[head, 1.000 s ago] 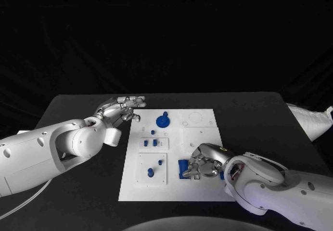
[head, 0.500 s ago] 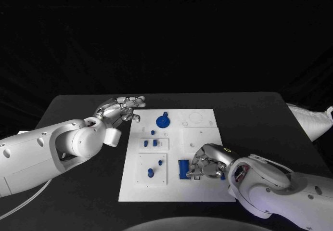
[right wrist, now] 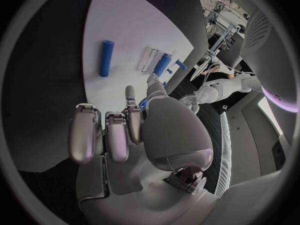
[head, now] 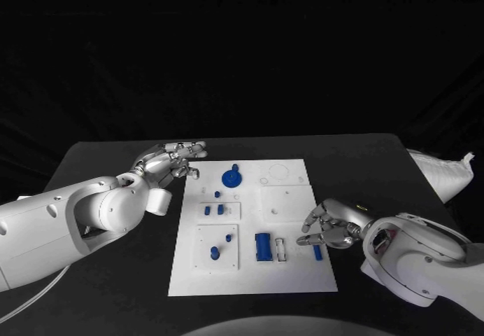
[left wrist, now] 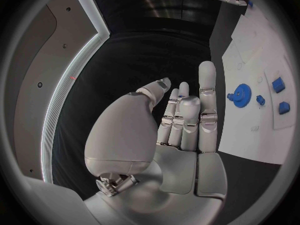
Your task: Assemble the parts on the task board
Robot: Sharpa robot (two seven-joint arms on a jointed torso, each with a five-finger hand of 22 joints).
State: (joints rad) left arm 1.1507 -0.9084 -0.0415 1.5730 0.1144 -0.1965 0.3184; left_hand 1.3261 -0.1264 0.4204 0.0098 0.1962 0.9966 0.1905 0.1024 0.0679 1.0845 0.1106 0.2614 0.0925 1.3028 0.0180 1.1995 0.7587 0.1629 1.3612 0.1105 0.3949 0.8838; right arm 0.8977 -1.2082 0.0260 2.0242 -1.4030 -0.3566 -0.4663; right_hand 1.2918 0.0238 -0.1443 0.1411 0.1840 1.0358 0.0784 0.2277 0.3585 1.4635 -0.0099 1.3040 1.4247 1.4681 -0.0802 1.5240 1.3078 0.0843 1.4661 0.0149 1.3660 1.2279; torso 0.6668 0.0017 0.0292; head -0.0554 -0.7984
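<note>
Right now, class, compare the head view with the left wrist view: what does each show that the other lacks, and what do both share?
Head view alone: the blue cylinder lying on the board's near half, and the slim blue rod by the right hand.
Left wrist view alone: the left hand's bare palm, holding nothing.
Both: the white task board and the blue gear.

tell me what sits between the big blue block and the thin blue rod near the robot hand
In the head view, a small white slotted bracket lies between the large blue block and the thin blue rod, on the white task board.
</note>
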